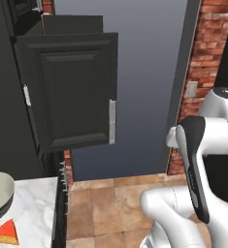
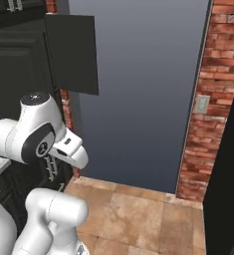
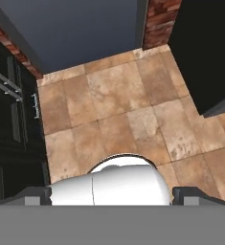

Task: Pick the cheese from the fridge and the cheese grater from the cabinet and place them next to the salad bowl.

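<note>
Lying flat on my white marbled surface (image 1: 33,203) is the cheese (image 1: 7,232), a smooth orange wedge with a red rind, just beside the round grey metal salad bowl (image 1: 1,191) holding green leaf. Above, the black raised-panel cabinet (image 1: 69,94) door hangs open. My tool (image 3: 112,195) is open.

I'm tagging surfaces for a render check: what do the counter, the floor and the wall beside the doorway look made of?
The counter looks like polished white marble, going by its faint grey veining. The floor looks like matte tan stone tile with visible grout lines. The wall is red brick with pale mortar joints.
</note>
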### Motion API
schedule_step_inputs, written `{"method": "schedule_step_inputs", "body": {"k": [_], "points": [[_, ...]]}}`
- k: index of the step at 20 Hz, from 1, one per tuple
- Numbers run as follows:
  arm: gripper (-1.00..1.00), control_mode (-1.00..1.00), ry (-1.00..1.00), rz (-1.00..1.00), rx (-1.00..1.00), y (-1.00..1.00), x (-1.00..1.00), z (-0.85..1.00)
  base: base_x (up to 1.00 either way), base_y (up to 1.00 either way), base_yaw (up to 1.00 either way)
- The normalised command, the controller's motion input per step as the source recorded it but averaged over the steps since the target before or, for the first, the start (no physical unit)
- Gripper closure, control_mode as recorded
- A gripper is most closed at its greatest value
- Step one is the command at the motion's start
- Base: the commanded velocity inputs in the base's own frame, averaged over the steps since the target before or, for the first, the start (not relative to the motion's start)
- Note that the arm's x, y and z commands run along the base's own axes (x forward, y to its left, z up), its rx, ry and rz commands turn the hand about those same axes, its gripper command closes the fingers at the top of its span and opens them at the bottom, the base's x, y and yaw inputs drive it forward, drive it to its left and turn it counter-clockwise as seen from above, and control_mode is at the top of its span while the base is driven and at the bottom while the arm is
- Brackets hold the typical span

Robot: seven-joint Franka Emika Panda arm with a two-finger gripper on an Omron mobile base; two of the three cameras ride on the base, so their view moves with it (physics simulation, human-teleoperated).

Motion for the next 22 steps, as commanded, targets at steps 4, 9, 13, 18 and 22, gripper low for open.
{"method": "schedule_step_inputs", "body": {"k": [4,9,13,18,22], "points": [[-1.0,1.0,0.0,0.0,0.0,0.0,0.0,0.0,0.16,-0.46,0.0],[-1.0,1.0,0.0,0.0,0.0,0.0,0.0,0.0,0.26,-0.43,0.0],[-1.0,1.0,0.0,0.0,0.0,0.0,0.0,0.0,0.63,-0.25,0.0],[-1.0,1.0,0.0,0.0,0.0,0.0,0.0,0.0,0.66,-0.44,0.02],[-1.0,1.0,0.0,0.0,0.0,0.0,0.0,0.0,0.58,-0.49,0.05]]}}
